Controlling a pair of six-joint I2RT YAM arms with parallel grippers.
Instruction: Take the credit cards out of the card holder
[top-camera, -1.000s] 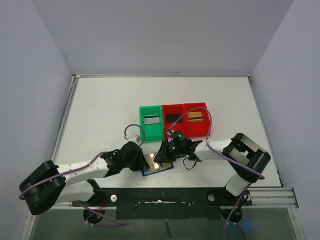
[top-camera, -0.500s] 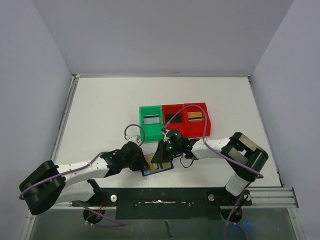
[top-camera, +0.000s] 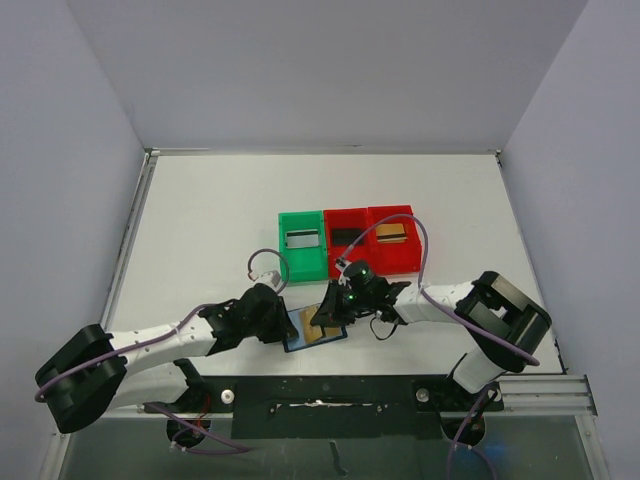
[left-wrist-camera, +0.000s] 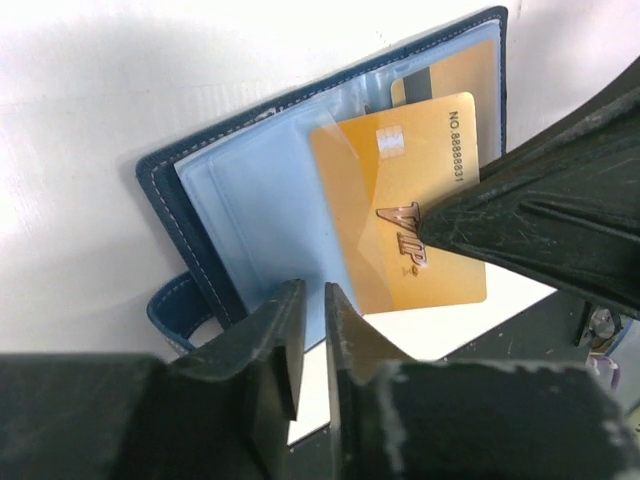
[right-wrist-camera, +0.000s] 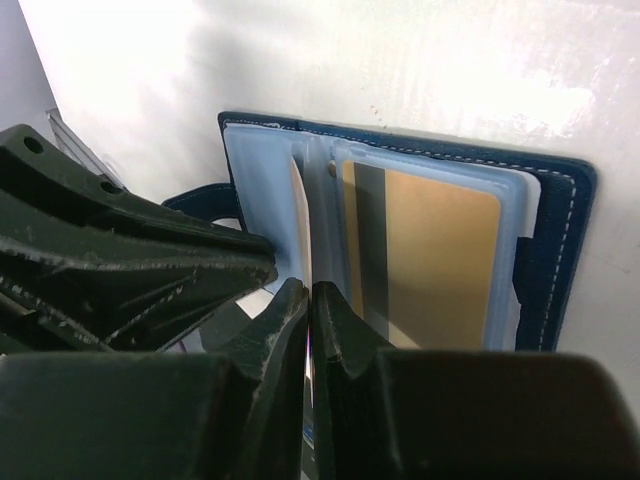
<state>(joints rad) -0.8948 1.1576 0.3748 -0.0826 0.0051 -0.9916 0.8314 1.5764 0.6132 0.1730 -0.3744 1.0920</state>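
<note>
The dark blue card holder (top-camera: 300, 343) lies open near the table's front edge, with its light blue pockets up (left-wrist-camera: 250, 200). My right gripper (top-camera: 325, 314) is shut on a gold VIP card (left-wrist-camera: 400, 200) that sticks partway out of a pocket. In the right wrist view that card shows edge-on between the jaws (right-wrist-camera: 309, 295). Another gold card with a dark stripe (right-wrist-camera: 430, 260) sits in the far pocket. My left gripper (left-wrist-camera: 312, 300) is nearly shut on the edge of a blue pocket sleeve, at the holder's left side (top-camera: 287, 322).
A green bin (top-camera: 301, 243) and two red bins (top-camera: 347, 240) (top-camera: 392, 238) stand in a row just behind the holder, each with a card in it. The two grippers' fingers nearly touch over the holder. The table's dark front rail (top-camera: 330, 390) is close below.
My right gripper moved left over the holder, then drew back a little to the right with the gold card. The left gripper has stayed at the holder's left edge.
</note>
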